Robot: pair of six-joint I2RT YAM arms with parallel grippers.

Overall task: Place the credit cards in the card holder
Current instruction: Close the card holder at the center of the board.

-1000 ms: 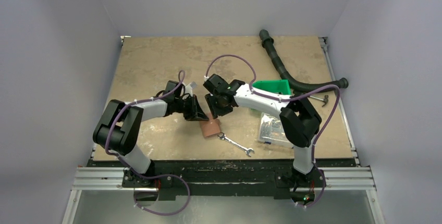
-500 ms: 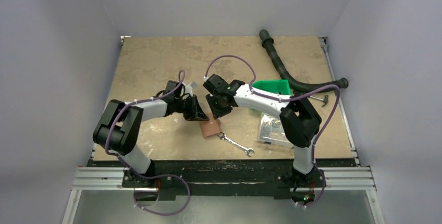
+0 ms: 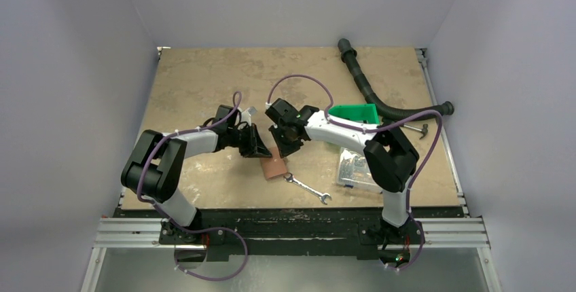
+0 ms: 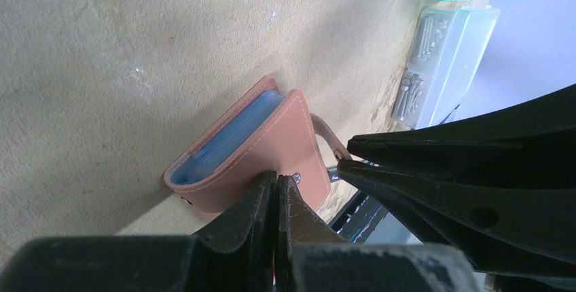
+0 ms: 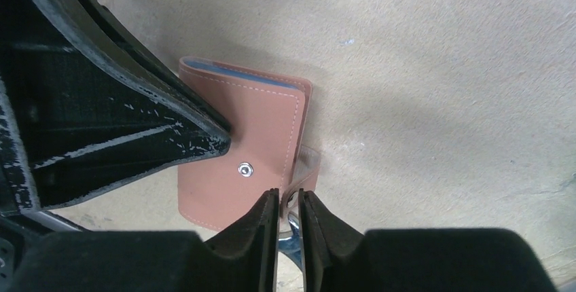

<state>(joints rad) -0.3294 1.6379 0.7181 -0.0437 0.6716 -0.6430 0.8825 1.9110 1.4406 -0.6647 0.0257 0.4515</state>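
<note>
wallet [image 5: 238, 136] folded w/ cards [image 4: 227, 139] inside
left claw [image 4: 275, 180] clenched, pinning wallet; right claw [image 5: 289, 200] narrow round strap [image 5: 307, 170], grip unclear. pull strap slow & str8 to snap [image 5: 244, 168].

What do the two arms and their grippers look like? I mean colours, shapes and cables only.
Both the left arm and right arm have white links between bulky black joints. A thin purple cable loops along each. The left gripper and right gripper have black tapering fingers; the left one's carry white scuffs.
</note>
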